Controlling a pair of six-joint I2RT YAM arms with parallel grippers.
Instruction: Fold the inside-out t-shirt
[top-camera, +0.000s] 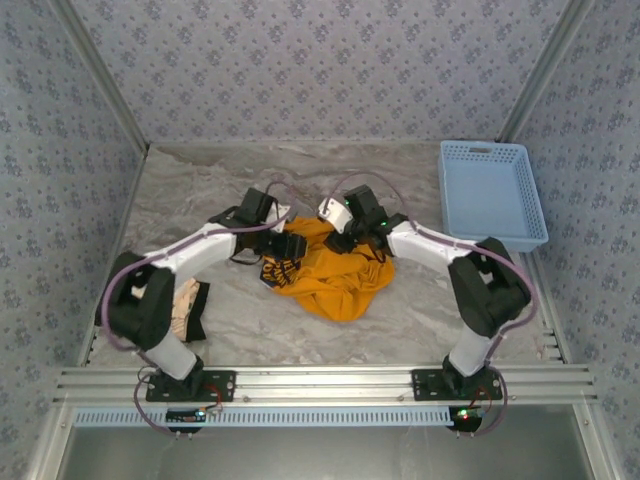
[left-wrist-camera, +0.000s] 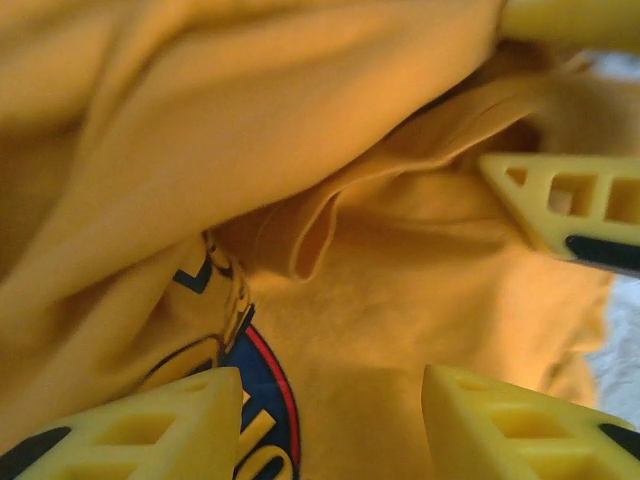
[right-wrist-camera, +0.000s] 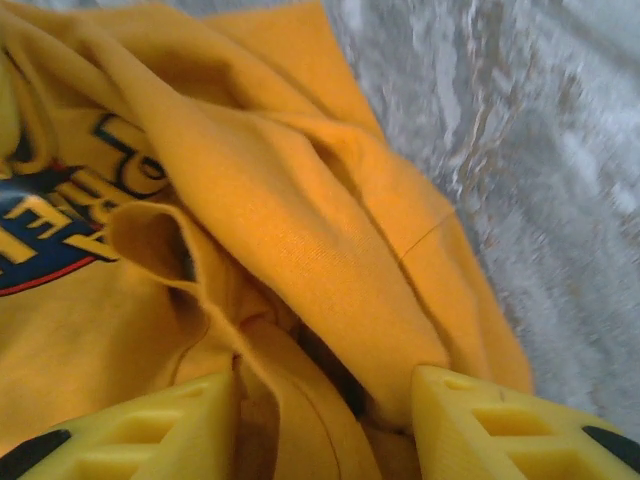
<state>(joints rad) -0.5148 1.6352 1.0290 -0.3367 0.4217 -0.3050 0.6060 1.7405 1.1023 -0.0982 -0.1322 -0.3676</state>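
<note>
Currently the shirt (top-camera: 335, 280) is lying crumpled in a heap at the centre of the table (top-camera: 200, 200). Bearings are being taken from the overhead view, with 12 at the far edge. The left gripper (top-camera: 283, 255) is being held at the heap's 10 o'clock edge and the right gripper (top-camera: 343, 240) at its 12 o'clock edge, the two close together.

In the left wrist view the fingers (left-wrist-camera: 150, 425) are standing spread with nothing pinched. Loose cloth and part of the graphic (left-wrist-camera: 262, 385) are lying in the gap. One of the right gripper's fingers is showing at 3 o'clock in that view, just beside the same folds.

In the right wrist view the fingers (right-wrist-camera: 510, 425) are likewise spread. A thick ridge of cloth is running down between them and touching the 5 o'clock one. As far as can be judged, it is not being squeezed.

Risks being noted:
- Several layers are stacked under both grippers. A closing pinch would likely take more than one layer, and the shirt would then be lifted as a lump rather than opened out.
- A hemmed edge is running down between the right gripper's fingers among other folds, so a blind grasp could worsen the tangle.
- The grippers are working near each other, so a sideways correction could knock them together.
- A beige cloth (top-camera: 185, 305) is lying at 8 o'clock and a basket (top-camera: 490, 195) at 2 o'clock. A wide drag towards either could snag or push it.
</note>
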